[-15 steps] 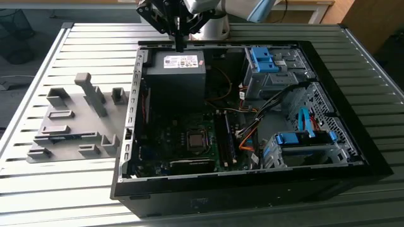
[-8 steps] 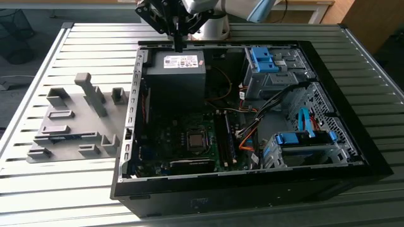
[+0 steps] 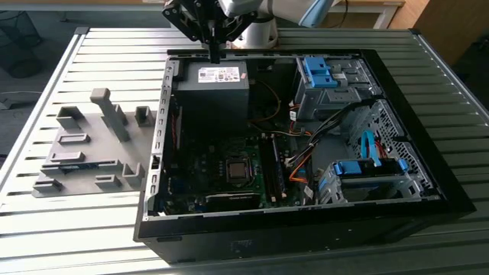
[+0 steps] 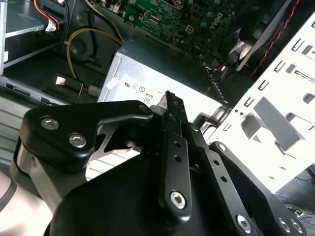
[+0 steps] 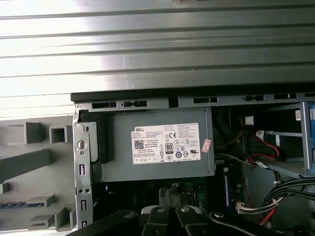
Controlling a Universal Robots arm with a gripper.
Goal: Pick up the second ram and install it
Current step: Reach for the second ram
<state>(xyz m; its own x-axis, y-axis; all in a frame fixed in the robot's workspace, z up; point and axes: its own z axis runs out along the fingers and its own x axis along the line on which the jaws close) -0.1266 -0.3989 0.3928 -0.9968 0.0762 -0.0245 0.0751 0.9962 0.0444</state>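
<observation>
**Tool above the power supply, ram in its holder**

The black metal tool (image 3: 215,57) hangs clenched and empty just above the grey, box-shaped power supply (image 3: 214,94). The second ram (image 3: 77,167), a thin flat blue-green stick, lies in a matte grey slotted holder (image 3: 91,129), well apart from the power supply toward the exterior view's left. The perforated case wall (image 3: 161,132) stands between them. All rests on the ribbed metal table (image 3: 99,51).

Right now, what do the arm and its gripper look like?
The arm is a pale grey tube with a light blue joint cap. The gripper is matte black, built of flat, round-ended linkage bars pinned with silver screws, and it tapers to a narrow tip.
</observation>
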